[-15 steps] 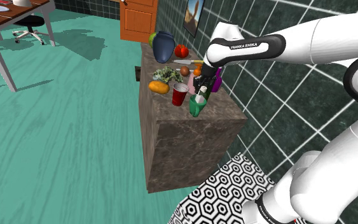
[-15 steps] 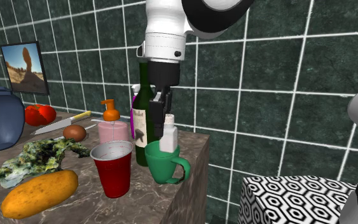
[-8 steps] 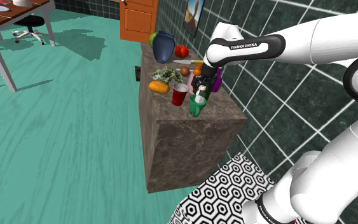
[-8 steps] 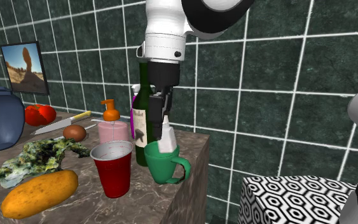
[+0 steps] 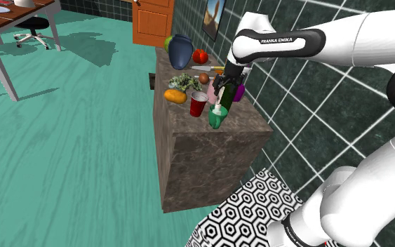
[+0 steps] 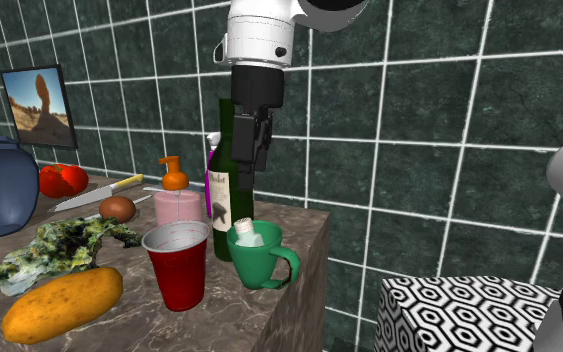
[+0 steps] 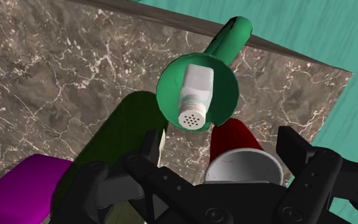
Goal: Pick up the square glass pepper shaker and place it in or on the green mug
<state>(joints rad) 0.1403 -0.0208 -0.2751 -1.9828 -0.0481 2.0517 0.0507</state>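
Shaker (image 7: pixel 195 98) now rests inside mug (image 6: pixel 259 262) at centre frame, released by gripper (image 6: pixel 249 172), which has risen clear above with fingers spread and empty; placement appears complete, only retreat remaining.

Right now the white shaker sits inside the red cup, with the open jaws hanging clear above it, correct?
Not quite. The white shaker sits inside the green mug, not the red cup, which stands beside the mug; the wrist view shows this. The rest holds: the jaws are open and hang clear above it.
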